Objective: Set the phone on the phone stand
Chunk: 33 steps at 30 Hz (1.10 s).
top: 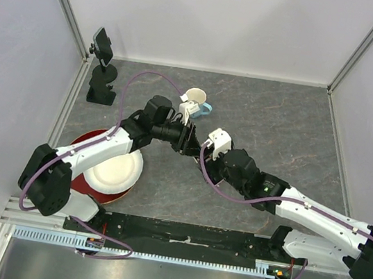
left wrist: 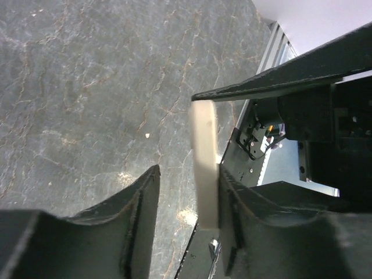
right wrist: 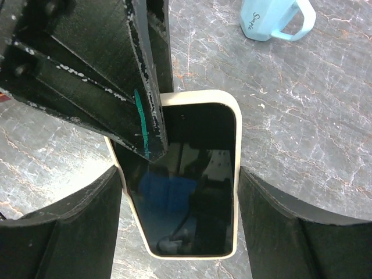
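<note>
The phone [right wrist: 186, 186], dark screen in a cream case, is held above the table between my right gripper's [right wrist: 179, 174] fingers, which are shut on its long edges. In the left wrist view the phone [left wrist: 204, 168] shows edge-on. It lies against one finger [left wrist: 261, 221] of my left gripper [left wrist: 189, 174], with a clear gap to the other finger [left wrist: 128, 215], so that gripper is open around it. The two grippers meet at mid-table, left [top: 189, 142] and right [top: 207, 151]. The black phone stand [top: 102, 74] stands at the far left corner, well away.
A light blue mug [top: 196, 103] stands just behind the grippers, also in the right wrist view [right wrist: 273, 20]. A white paper plate [top: 113, 169] on a red plate [top: 84, 142] lies at the near left under the left arm. Walls enclose the table.
</note>
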Available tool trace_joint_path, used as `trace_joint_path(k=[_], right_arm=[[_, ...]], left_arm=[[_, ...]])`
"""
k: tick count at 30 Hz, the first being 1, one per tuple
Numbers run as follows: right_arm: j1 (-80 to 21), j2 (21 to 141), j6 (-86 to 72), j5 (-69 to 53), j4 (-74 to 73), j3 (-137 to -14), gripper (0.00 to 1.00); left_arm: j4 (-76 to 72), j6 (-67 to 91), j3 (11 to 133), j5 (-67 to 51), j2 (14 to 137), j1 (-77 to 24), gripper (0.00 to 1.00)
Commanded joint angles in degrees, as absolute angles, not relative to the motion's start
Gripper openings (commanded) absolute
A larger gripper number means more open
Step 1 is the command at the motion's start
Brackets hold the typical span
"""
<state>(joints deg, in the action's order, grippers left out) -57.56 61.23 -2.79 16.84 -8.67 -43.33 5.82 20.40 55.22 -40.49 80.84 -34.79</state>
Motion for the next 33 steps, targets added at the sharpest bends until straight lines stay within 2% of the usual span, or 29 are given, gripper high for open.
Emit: trace_joint_path(k=[1, 3, 4, 5, 7, 8, 9, 10, 15, 16, 21, 25, 27, 29, 31, 33], right_arm=[[-59.06, 60.38, -5.27, 21.44, -1.85, -44.74, 0.00], [-59.50, 59.59, -7.29, 21.80, -0.36, -43.42, 0.00], [-59.68, 58.89, -8.16, 21.97, -0.35, -42.90, 0.00], [-59.94, 58.63, -9.65, 22.32, 1.48, -42.02, 0.00], [-60.38, 57.84, -11.50, 23.20, 1.06, -41.49, 0.00], [-60.38, 57.66, -13.25, 23.90, 0.88, -40.88, 0.24], [-60.29, 57.31, -14.14, 24.43, 0.70, -40.52, 0.41], [-60.29, 56.78, -15.11, 24.78, 0.44, -39.47, 0.63], [-60.38, 54.67, -21.34, 20.84, 5.17, -33.32, 0.96], [-60.38, 54.41, -21.97, 19.96, 8.75, -30.61, 0.98], [-60.38, 54.66, -24.26, 16.44, 20.45, -23.65, 0.98], [-60.21, 57.39, -23.20, 16.87, 23.55, -20.84, 0.98], [-60.29, 57.92, -23.20, 17.40, 23.03, -20.83, 0.98], [-60.29, 57.75, -22.68, 16.88, 23.38, -20.57, 0.98], [-60.29, 57.22, -22.41, 17.05, 23.99, -19.61, 0.98], [-60.12, 56.08, -22.24, 16.88, 24.52, -18.99, 0.98]], left_arm=[[3.08, 17.75, 55.72, -38.93, 78.49, -35.86, 0.40], [2.81, 16.70, 55.46, -39.99, 78.49, -37.87, 0.30], [2.73, 16.18, 55.55, -40.43, 78.57, -38.66, 0.08], [2.81, 15.39, 55.46, -40.43, 78.31, -40.15, 0.02], [1.41, 15.55, 53.54, -40.52, 77.35, -40.69, 0.02], [0.97, 16.25, 52.74, -37.91, 75.60, -40.52, 0.02], [1.75, 16.00, 52.30, -35.88, 74.54, -40.52, 0.02], [2.71, 15.13, 51.86, -32.03, 72.10, -40.26, 0.02], [11.50, 13.62, 51.77, -15.94, 63.21, -39.20, 0.02], [12.91, 13.36, 52.29, -10.60, 61.89, -38.50, 0.02], [19.32, 13.71, 56.06, -0.19, 53.54, -35.16, 0.02], [24.07, 12.66, 60.11, 10.34, 52.47, -30.61, 0.02], [26.44, 12.22, 63.61, 11.25, 54.04, -27.18, 0.02], [30.05, 12.04, 66.17, 8.10, 57.29, -19.28, 0.02], [29.97, 11.61, 68.63, 3.72, 59.31, -10.78, 0.02], [28.57, 9.85, 70.21, 3.51, 60.29, -7.22, 0.02]])
